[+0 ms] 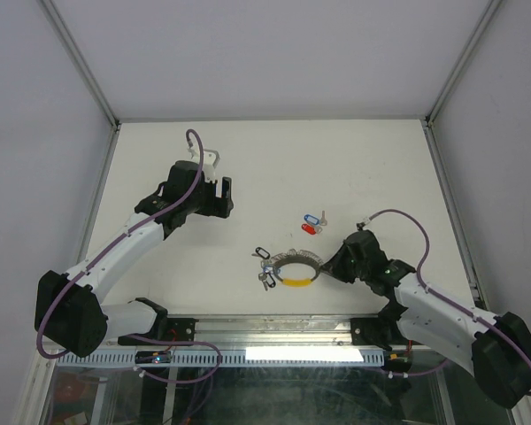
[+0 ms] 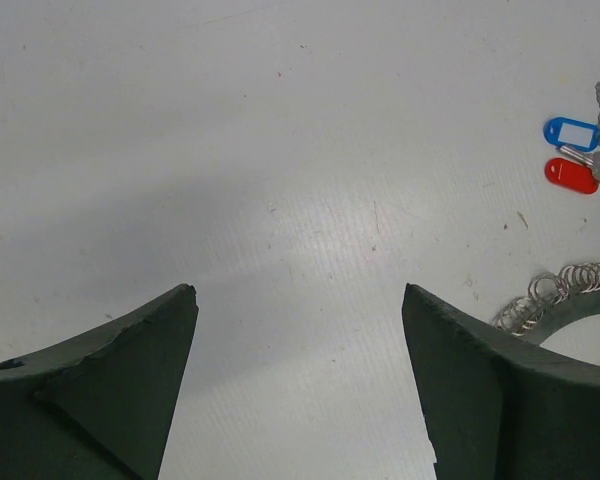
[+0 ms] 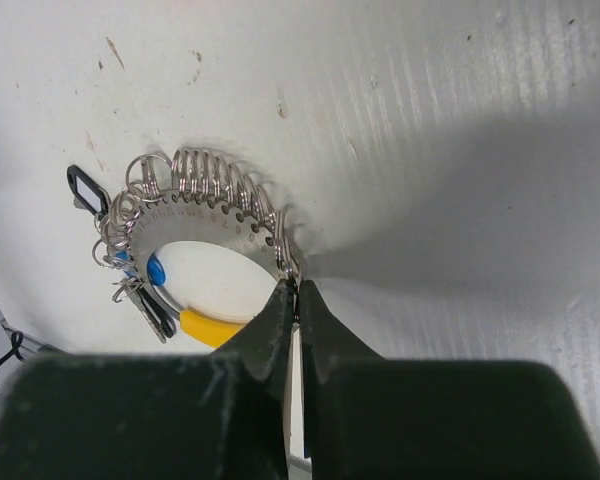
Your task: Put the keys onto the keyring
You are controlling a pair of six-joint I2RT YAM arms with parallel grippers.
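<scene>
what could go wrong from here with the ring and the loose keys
The right fingers pinch only the thin end of the keyring; it may slip or swing if lifted. The loose red key and blue key lie close together, so the open left fingers could take or knock both.

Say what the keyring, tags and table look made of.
Keyring: flat grey metal band, probably steel, dull finish with stamped marks. Loops along its edge are shiny wire. The yellow arc is smooth, likely a plastic coating.
Tags: glossy moulded plastic, blue and red, with highlights on them.
Table: white, matte, faintly ribbed, perhaps corrugated plastic sheet; can't confirm.
</scene>
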